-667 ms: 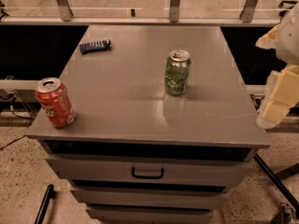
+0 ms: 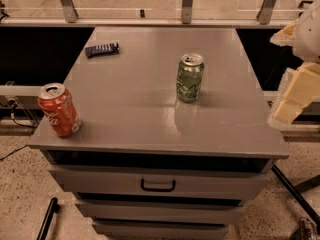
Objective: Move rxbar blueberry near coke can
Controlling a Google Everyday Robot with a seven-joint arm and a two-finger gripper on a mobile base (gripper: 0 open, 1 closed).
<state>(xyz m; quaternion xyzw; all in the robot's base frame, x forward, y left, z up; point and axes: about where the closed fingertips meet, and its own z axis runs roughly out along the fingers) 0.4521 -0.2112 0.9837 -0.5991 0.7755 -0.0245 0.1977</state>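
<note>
Rxbar blueberry (image 2: 102, 49) sits back-left on the cabinet top (image 2: 135, 104), coke can (image 2: 59, 109) front-left, gripper (image 2: 293, 100) off the right edge, open and empty.

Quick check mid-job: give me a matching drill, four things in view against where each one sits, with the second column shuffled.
1. rxbar blueberry
2. coke can
3. green can
4. claw

A. beyond the right edge of the cabinet top
B. far left part of the top
C. near left corner of the top
D. around the middle of the top

Pairs: 1-B, 2-C, 3-D, 4-A
</note>
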